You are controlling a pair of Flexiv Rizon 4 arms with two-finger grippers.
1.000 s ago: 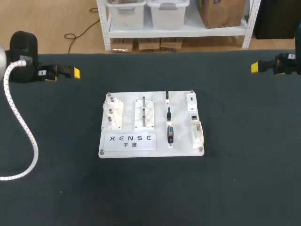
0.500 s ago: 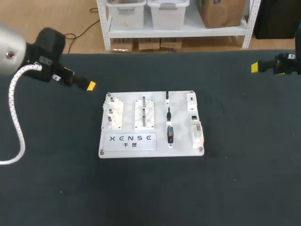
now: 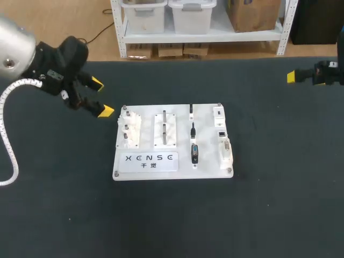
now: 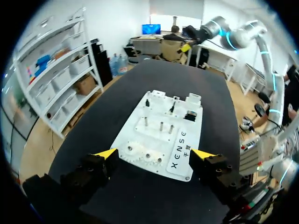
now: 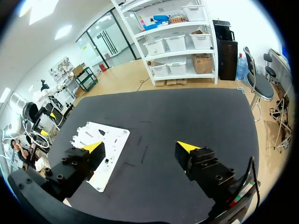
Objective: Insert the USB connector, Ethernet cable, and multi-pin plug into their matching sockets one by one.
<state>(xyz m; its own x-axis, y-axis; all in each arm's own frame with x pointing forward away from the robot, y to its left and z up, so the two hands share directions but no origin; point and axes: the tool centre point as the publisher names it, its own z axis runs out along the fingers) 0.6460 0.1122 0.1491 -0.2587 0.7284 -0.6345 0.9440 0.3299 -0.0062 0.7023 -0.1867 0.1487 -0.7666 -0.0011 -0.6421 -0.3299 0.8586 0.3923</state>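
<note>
A flat white rectangular plastic board (image 3: 172, 141) lies flat near the middle of the dark matte surface (image 3: 269, 204). Right of the board's centre, three small dark connectors (image 3: 194, 152) sit in a column, and just beside them, along the right edge, runs a column of pale sockets (image 3: 223, 144) — which connector is which is too small to tell. White pegged fixtures (image 3: 129, 130) take up the board's left half. The left hand (image 3: 101, 97) hangs just off the board's far left corner, fingers spread wide with nothing between them; in its wrist view (image 4: 155, 154) the board (image 4: 163, 135) lies directly ahead of the parted yellow tips. The right hand (image 5: 140, 146) is well apart from the board, out by the surface's far right edge — it too is spread wide and empty, and its wrist view shows the board (image 5: 105, 144) lying off beside one finger.
</note>
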